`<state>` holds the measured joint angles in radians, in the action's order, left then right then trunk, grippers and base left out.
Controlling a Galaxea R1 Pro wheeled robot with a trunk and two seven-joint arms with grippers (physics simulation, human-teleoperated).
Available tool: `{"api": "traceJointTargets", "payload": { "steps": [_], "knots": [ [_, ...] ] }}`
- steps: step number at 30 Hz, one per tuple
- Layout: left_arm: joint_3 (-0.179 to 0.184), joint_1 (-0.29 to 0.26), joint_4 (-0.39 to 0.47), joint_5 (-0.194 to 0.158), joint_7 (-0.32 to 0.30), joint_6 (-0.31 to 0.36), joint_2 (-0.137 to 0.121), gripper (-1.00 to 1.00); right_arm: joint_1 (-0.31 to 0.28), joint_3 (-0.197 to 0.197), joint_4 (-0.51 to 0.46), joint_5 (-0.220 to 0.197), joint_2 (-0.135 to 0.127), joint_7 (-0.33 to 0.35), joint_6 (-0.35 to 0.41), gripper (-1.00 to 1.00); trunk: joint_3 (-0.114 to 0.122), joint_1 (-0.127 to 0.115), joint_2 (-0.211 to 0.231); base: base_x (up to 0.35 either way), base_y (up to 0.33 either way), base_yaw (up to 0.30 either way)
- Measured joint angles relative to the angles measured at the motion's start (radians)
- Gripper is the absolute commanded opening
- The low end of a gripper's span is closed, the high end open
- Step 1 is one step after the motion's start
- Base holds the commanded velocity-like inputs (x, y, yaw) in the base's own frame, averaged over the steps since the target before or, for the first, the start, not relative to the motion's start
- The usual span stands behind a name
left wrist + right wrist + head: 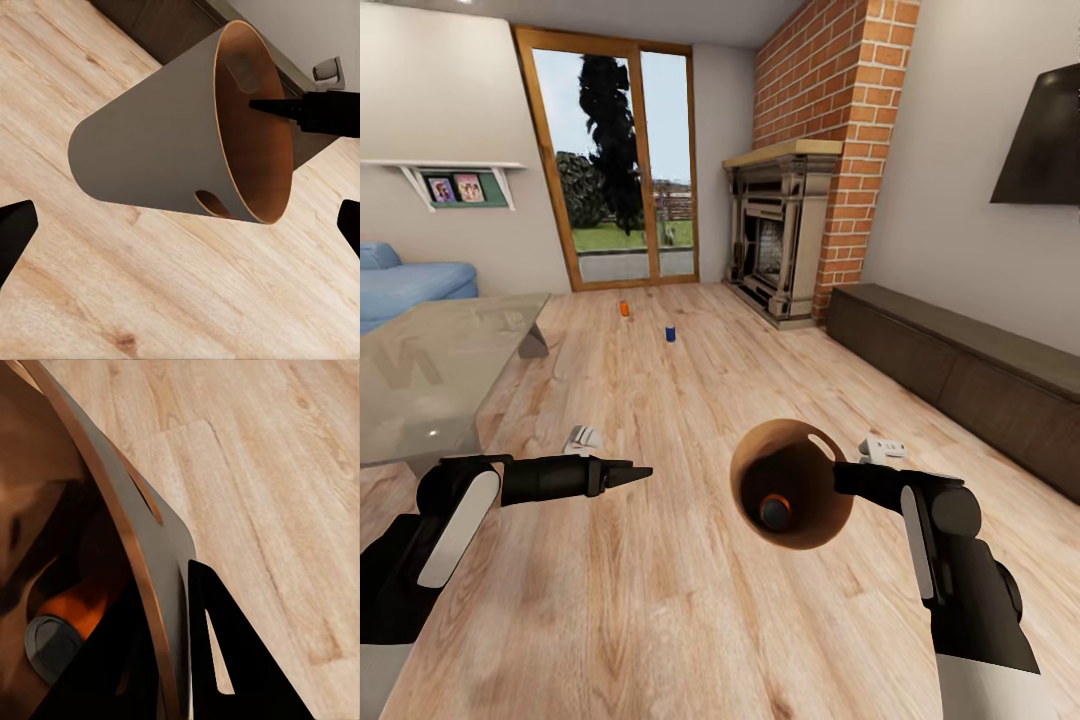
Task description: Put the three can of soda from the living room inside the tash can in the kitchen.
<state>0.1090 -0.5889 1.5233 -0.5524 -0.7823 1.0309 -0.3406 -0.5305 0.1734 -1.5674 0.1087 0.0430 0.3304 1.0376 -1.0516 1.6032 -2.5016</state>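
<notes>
Head view of the living room, light wood plank floor (pixel 660 560) in the foreground; the right gripper (pixel 840 478) pinches the rim of the brown trash can (pixel 792 485), held off the floor with its mouth tipped toward the camera and an oval handle hole beside the grip; inside the bin lies one orange soda can (pixel 775 510), grey top showing. Right wrist view: one dark finger (pixel 225 660) lies against the outer wall of the trash can (pixel 161 585), the rim passing between the two fingers; the orange can (pixel 67 619) rests low in the dark interior. Left wrist view: the trash can (pixel 157 142) seen from the side, tapering to its base, hanging above the planks, with the right gripper (pixel 262 106) reaching over its rim; the left gripper's own fingertips (pixel 15 225) stand wide apart at the two edges of that view, holding nothing. In the head view the left gripper (pixel 640 472) points toward the bin, well apart from it, its fingers seen edge-on. Farther off on the floor stand a second orange can (pixel 624 309) and, near it, a dark blue can (pixel 670 333), both upright, before the wood-framed glass doors (pixel 615 165). Glass-topped low table (pixel 440 370) at left, blue sofa (pixel 410 285) behind it; brick fireplace (pixel 800 200) at right; dark low cabinet (pixel 960 370) along the right wall.
</notes>
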Motion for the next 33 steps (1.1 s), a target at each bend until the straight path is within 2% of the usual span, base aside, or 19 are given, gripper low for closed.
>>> {"api": "traceJointTargets", "payload": {
  "steps": [19,33],
  "knots": [
    [0.001,0.000,0.000,0.002,0.001,-0.002,0.001,1.00,0.000,0.000,0.000,-0.001,0.000,0.000,0.007,-1.00,0.029,0.000,0.000,0.004,0.000,0.000],
    [0.001,0.000,0.000,0.014,0.003,-0.006,0.008,1.00,0.000,0.000,0.000,0.000,0.000,0.000,0.007,-1.00,0.030,0.000,0.000,0.301,0.000,0.000]
  ]
}}
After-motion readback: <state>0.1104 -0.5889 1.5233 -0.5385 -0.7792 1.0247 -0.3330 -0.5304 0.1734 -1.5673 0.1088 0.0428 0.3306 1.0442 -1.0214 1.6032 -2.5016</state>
